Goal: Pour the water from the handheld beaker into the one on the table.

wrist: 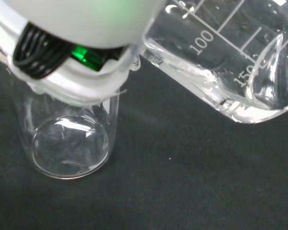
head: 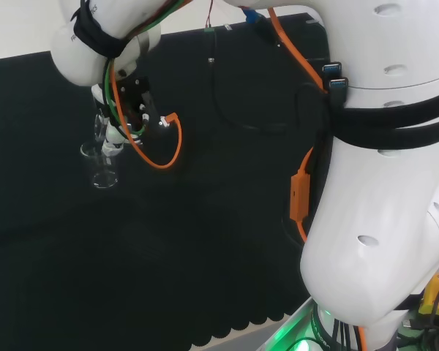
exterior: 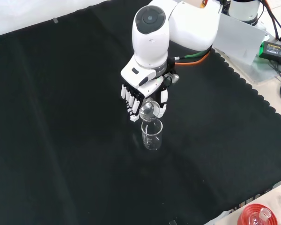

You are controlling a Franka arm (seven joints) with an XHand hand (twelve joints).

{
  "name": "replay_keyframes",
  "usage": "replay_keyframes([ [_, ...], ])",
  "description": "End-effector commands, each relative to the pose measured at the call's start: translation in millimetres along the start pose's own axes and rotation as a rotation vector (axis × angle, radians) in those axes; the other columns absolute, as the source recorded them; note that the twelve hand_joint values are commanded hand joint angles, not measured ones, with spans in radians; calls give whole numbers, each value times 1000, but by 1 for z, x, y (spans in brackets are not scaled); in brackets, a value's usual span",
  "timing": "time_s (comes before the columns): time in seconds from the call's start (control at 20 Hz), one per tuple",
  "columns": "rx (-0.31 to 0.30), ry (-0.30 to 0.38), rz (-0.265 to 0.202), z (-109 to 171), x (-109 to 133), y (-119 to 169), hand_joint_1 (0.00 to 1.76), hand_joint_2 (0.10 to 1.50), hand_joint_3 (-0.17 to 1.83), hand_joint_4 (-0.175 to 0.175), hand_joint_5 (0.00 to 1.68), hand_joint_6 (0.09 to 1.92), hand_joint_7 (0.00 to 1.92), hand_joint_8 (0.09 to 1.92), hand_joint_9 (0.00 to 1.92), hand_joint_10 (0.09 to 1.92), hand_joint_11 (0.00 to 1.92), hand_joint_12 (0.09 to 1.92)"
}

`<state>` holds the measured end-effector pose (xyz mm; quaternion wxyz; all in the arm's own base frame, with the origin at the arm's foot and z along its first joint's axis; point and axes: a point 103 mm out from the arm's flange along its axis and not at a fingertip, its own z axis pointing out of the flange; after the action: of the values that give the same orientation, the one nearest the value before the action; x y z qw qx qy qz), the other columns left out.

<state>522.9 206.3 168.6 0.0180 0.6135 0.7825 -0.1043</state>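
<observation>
My hand (exterior: 143,96) is over the middle of the black cloth (exterior: 61,140), fingers (exterior: 131,105) curled round a clear beaker (exterior: 148,111), and I've got it tipped right over — in the front view its round mouth faces the camera. Directly under it, the second beaker (exterior: 152,135) stands upright on the cloth, printed marks showing on its wall. In the front view the tipped rim sits just above the standing one's rim; whether they touch, I can't tell. From the head view, the hand (head: 121,121) hangs below the arm's (head: 380,183) white link at upper left, an orange cable (head: 168,150) looping beside it, and the glass on the cloth (head: 104,178) shows faintly just beneath, with the held glass (head: 94,148) up against my fingers. Up close at the wrist, the held beaker (wrist: 230,62) lies slanted, scale lines across its wall, water pooled against its low side near the lip. The standing beaker (wrist: 69,143) is right beside it in that view, its round base clear to see; I can't tell if any water has gathered in it. No stream between them that I can make out.
</observation>
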Motion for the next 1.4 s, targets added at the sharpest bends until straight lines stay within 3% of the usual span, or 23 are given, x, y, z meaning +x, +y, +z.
replay_keyframes([
  [0.05, 22, -33, 3, 2, -1, -1, 1192, 620, 609, 36, 1524, 161, 1705, 87, 1611, 87, 1279, 810],
  [1.0, 42, -92, 8, -2, -6, -3, 1191, 618, 613, 36, 1521, 169, 1707, 87, 1611, 87, 1285, 803],
  [1.15, 39, -111, 4, -7, 9, -1, 1191, 618, 614, 36, 1520, 170, 1707, 87, 1611, 87, 1286, 801],
  [1.4, 34, -109, -5, -5, -5, -3, 1191, 617, 615, 37, 1519, 173, 1708, 87, 1611, 87, 1288, 799],
])
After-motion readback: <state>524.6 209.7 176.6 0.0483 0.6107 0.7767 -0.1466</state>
